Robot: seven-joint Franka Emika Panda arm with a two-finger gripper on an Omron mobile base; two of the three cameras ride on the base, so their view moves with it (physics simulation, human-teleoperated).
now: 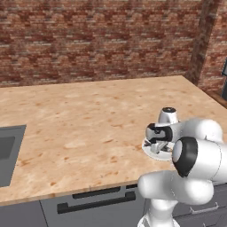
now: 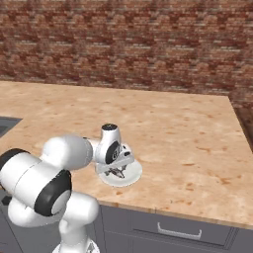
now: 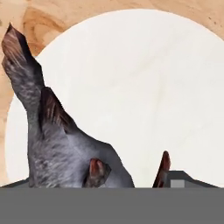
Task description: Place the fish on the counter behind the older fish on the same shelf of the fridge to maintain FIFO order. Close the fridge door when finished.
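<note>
The pickup step was in hand: the gripper point(image 2: 116, 171) was lowered over a white plate point(image 2: 132, 174) near the counter's point(image 2: 188, 128) front edge, with the fish point(image 3: 57, 144) lying on the plate directly under the hand. No lift was evident — the fish was judged to be resting on the plate still. The next move was judged to call for a firm closing of the fingers across the fish's body, then a straight rise clear of the plate before any turn toward the fridge.

In the hand view the fish's mottled grey body and its upswept tail were shown close up, running from below the gripper away toward the plate's far rim; a reddish fin tip point(image 3: 162, 168) was seen just beside one dark fingertip point(image 3: 183, 179). Whether the jaws were spread or already pinching the fish could not be told.

In the two base views the wider setting was given instead — the gripper point(image 1: 158, 141) low over the plate point(image 1: 148, 150), grey drawers below the counter point(image 1: 88, 115), and a brick wall point(image 1: 97, 40) behind. There the fish was largely hidden by the hand.
</note>
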